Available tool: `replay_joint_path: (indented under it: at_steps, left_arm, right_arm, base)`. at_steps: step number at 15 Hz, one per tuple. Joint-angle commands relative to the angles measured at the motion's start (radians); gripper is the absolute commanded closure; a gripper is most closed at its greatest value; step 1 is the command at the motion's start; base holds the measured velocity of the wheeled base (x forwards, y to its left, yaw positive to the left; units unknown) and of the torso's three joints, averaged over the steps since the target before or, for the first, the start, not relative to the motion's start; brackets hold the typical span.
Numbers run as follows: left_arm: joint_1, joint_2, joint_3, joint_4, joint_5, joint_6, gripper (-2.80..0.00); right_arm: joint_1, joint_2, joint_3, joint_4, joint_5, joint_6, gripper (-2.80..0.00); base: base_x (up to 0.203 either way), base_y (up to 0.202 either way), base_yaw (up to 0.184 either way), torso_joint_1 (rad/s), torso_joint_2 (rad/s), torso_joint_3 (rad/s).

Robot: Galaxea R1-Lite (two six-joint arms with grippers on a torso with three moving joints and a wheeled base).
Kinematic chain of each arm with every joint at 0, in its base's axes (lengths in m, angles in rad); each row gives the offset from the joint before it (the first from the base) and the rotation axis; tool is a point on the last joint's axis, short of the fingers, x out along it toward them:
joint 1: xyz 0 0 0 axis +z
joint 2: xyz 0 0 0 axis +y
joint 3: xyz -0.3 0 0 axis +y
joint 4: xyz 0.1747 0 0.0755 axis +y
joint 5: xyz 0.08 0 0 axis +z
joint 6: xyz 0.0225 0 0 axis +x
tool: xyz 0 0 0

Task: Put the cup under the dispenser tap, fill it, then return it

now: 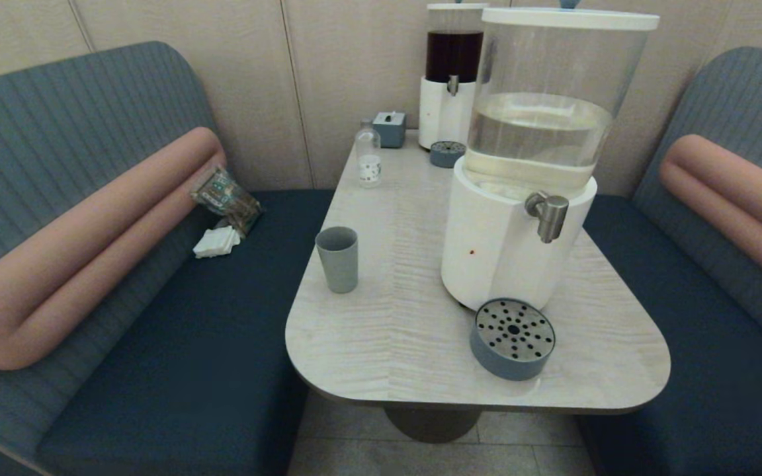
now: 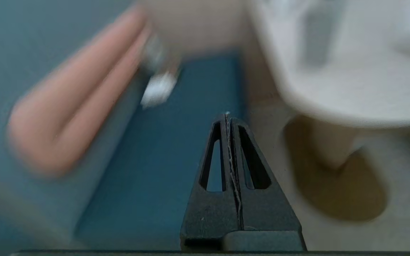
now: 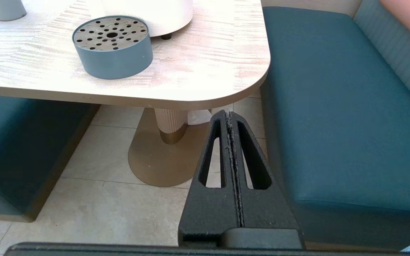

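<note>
The grey-blue cup (image 1: 337, 258) stands upright near the table's left edge, and its base shows in the right wrist view too (image 3: 4, 9). The steel dispenser tap (image 1: 548, 214) juts from the big white-based dispenser (image 1: 507, 251) holding clear liquid. Neither arm appears in the head view. My left gripper (image 2: 227, 115) is shut and empty, low beside the left bench and below table height. Shut and empty as well, my right gripper (image 3: 227, 114) hangs over the floor by the right bench, below the table's near corner.
A low round grey tray (image 1: 512, 338) with a perforated metal top sits under the tap, near the table's front edge (image 1: 473, 396). At the back stand a dark-red-liquid dispenser (image 1: 450, 79), a second tray (image 1: 447, 153), a small bottle (image 1: 368, 157) and a tissue box (image 1: 390, 127). Benches flank the table.
</note>
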Motion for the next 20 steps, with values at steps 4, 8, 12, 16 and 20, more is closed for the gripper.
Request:
replay_joint_path:
  at_steps: [4,8,12,16,20]
  left_arm:
    - [0.000,-0.005,-0.002,0.186,-0.078,-0.020,0.00]
    - [0.000,-0.005,-0.010,0.201,-0.081,-0.035,0.00]
    - [0.000,-0.005,-0.010,0.199,-0.081,-0.035,0.00]
    - [0.000,-0.005,-0.010,0.199,-0.081,-0.035,0.00]
    - [0.000,-0.005,-0.010,0.199,-0.081,-0.035,0.00]
  right_arm:
    - [0.000,0.002,0.002,0.000,0.000,0.000,0.00]
    - [0.000,0.002,0.002,0.000,0.000,0.000,0.00]
    - [0.000,0.002,0.002,0.000,0.000,0.001,0.00]
    - [0.000,0.002,0.002,-0.002,0.002,-0.003,0.00]
    - [0.000,0.001,0.002,-0.001,0.000,0.002,0.00]
  base:
    - [0.000,0.000,0.000,0.000,0.00,0.000]
    - [0.000,0.000,0.000,0.000,0.00,0.000]
    - [0.000,0.000,0.000,0.000,0.00,0.000]
    - [0.000,0.000,0.000,0.000,0.00,0.000]
    - [0.000,0.000,0.000,0.000,0.00,0.000]
